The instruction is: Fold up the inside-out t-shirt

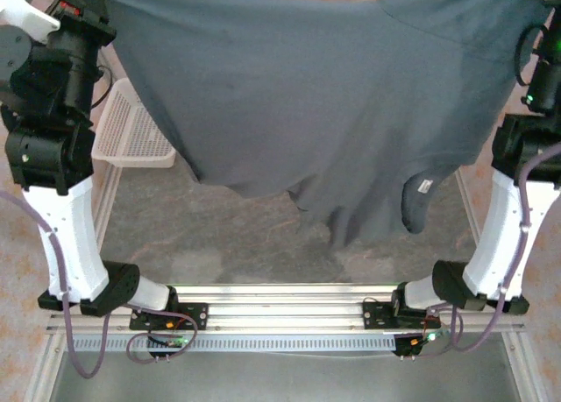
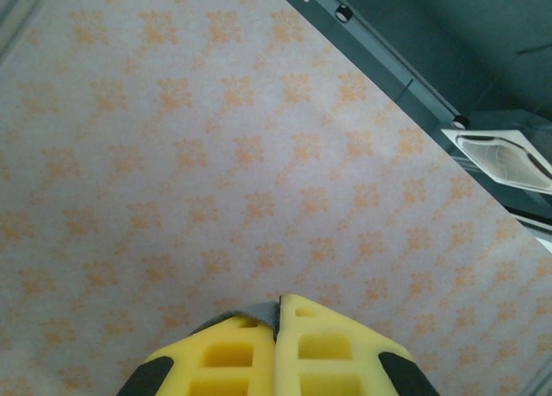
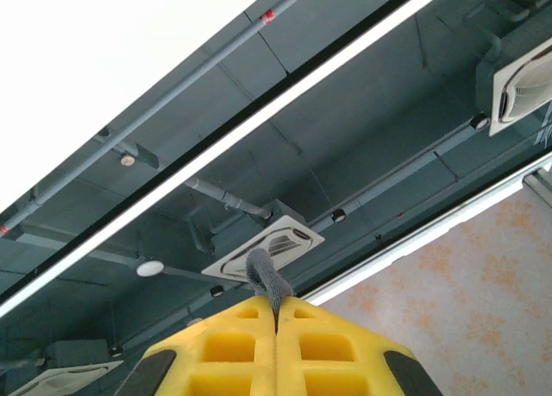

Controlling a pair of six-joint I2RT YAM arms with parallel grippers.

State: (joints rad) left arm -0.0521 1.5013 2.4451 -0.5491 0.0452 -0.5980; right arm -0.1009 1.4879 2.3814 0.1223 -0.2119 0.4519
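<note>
Just beyond the arm bases, the mottled grey worktop (image 1: 202, 236) lies under the dark slate-grey soft cloth t-shirt (image 1: 307, 95). The shirt hangs in the air as a wide sheet between the two arms. Its bunched lower folds dangle over the worktop; whether they touch it I cannot tell. A small white tag (image 1: 424, 186) shows on a drooping fold at the right, its dark print too small to read. The white plastic mesh basket (image 1: 131, 130) sits farther back on the left, partly hidden by the shirt. The shirt's top edge is cut off by the frame. The yellow left end effector (image 2: 278, 305) is pressed together on a sliver of grey cloth; the right end effector (image 3: 276, 314) likewise pinches a grey tuft.
</note>
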